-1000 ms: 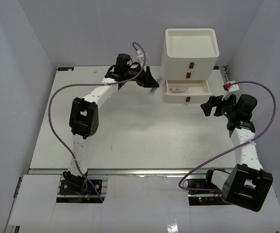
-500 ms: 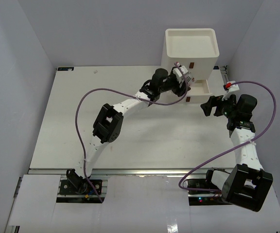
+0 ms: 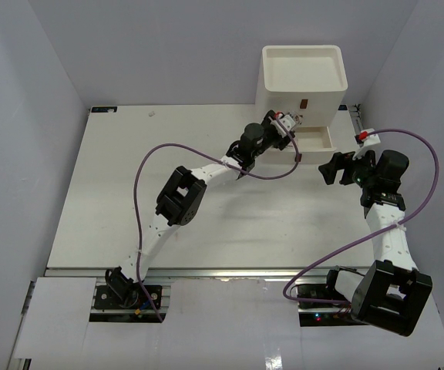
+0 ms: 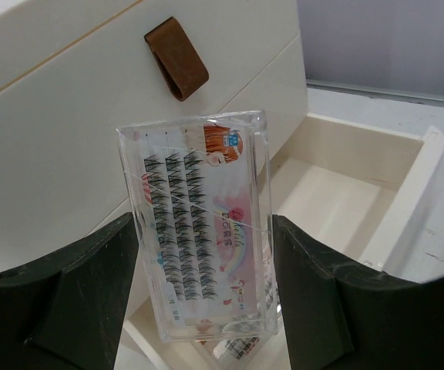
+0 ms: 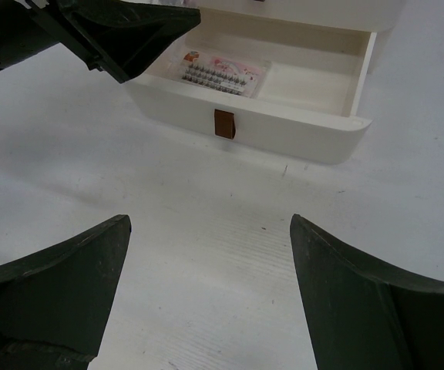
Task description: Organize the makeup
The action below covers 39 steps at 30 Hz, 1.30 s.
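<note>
In the left wrist view a flat clear packet (image 4: 199, 200) of false lashes, with reddish print, stands upright between the jaws of my left gripper (image 4: 204, 239), which is shut on it. They hang over the open lower drawer (image 4: 411, 185) of the white drawer unit (image 3: 303, 77). A second lash packet (image 5: 222, 73) lies flat inside that drawer (image 5: 284, 135). From above, the left gripper (image 3: 284, 123) is at the drawer's left end. My right gripper (image 3: 331, 168) hovers open just right of the drawer, with nothing between its fingers (image 5: 60, 285). No sponges or bottle show.
Brown tab handles (image 4: 177, 58) mark the drawer fronts. The unit's top is an open tray (image 3: 303, 65). The left arm's purple cable (image 3: 149, 181) loops over the table's middle. Grey walls stand close on the left, back and right.
My left arm has swung right from the table's back middle to above the open drawer, carrying the packet. The right arm has not moved.
</note>
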Each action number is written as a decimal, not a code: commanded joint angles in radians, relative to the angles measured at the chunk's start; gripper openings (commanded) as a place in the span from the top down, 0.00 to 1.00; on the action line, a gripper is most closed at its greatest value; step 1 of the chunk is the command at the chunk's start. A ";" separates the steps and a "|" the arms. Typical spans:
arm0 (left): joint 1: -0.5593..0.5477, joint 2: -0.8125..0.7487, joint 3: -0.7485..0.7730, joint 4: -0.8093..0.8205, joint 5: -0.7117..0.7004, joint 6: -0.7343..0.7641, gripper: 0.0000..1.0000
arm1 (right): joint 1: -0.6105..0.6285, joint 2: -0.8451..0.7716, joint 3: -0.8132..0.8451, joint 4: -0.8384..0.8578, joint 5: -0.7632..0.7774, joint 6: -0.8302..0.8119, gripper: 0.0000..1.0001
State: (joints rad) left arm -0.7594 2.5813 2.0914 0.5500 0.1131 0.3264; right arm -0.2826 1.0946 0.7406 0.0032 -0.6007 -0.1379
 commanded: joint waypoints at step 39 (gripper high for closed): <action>0.375 -1.085 -0.975 -0.282 0.781 -0.789 0.16 | 0.105 0.098 0.116 -0.667 -0.655 -1.194 0.10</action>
State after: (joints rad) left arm -0.5089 1.6211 1.2720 0.3717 0.5652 -0.1745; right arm -0.2555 1.1385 0.7245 -0.4386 -1.2848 -1.0032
